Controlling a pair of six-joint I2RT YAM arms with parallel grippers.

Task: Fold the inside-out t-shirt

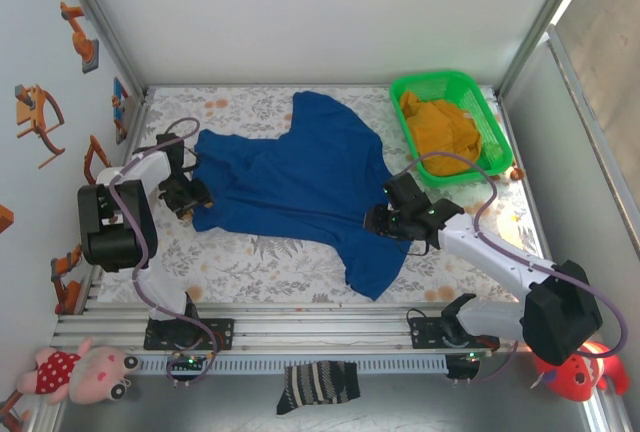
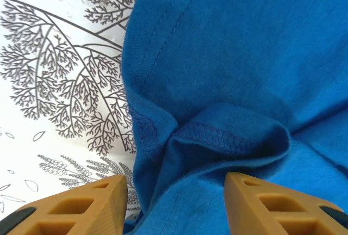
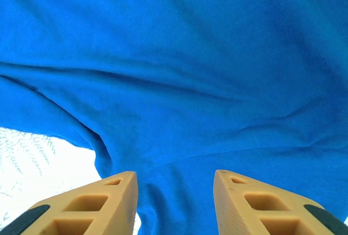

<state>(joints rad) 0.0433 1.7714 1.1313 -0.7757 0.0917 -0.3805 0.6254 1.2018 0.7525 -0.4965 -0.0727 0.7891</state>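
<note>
While the inside-out t-shirt [image 1: 290, 167] lies spread and wrinkly in the middle of the picture, no fold shows yet. The left gripper [image 2: 176, 183] and right gripper [image 3: 175, 178] sit open at its side edges, with cloth between them, not squeezed.

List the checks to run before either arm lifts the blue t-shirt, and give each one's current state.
1. Left gripper straddles the t-shirt at its left edge: ok, the stitched hem fold lies between its fingers.
2. Left jaws closed on that fold: not ok, they stand open.
3. Right gripper at the opposite edge: ok, blue cloth lies below its fingers.
4. Right grip secure: not ok, its jaws stand open.
5. T-shirt lying flat on the table: not ok, it is wrinkled and bunched near both grippers.
</note>
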